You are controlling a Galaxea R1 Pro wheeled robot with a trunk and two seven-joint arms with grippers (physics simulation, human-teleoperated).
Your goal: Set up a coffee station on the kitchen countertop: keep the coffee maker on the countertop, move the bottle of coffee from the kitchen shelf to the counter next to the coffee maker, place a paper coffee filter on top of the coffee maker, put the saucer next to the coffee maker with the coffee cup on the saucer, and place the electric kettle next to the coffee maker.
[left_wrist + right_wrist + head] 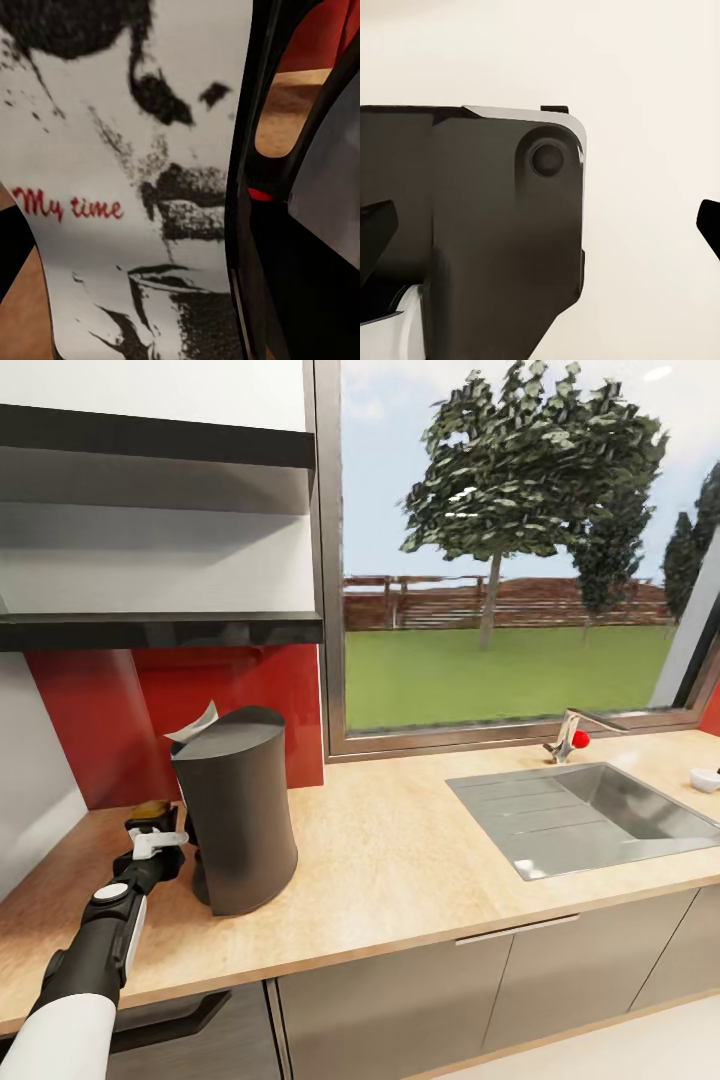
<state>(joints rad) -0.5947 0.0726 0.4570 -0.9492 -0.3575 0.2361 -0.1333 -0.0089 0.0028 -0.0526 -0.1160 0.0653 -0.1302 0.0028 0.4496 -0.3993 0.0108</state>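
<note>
The coffee jar (150, 810) is held in the left hand (152, 830) near the table's (400, 860) back-left corner — just beside the coffee maker (240, 810), which could be knocked if the jar swings wide. The right hand's state cannot be told.

bottle of coffee (150, 810) stands left of coffee maker (240, 810).

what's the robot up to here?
The left gripper is at the bottle of coffee, low over the kitchen countertop right beside the coffee maker. The left wrist view shows the label up close. A paper coffee filter already sits on top of the machine. A small white item lies past the sink.
</note>
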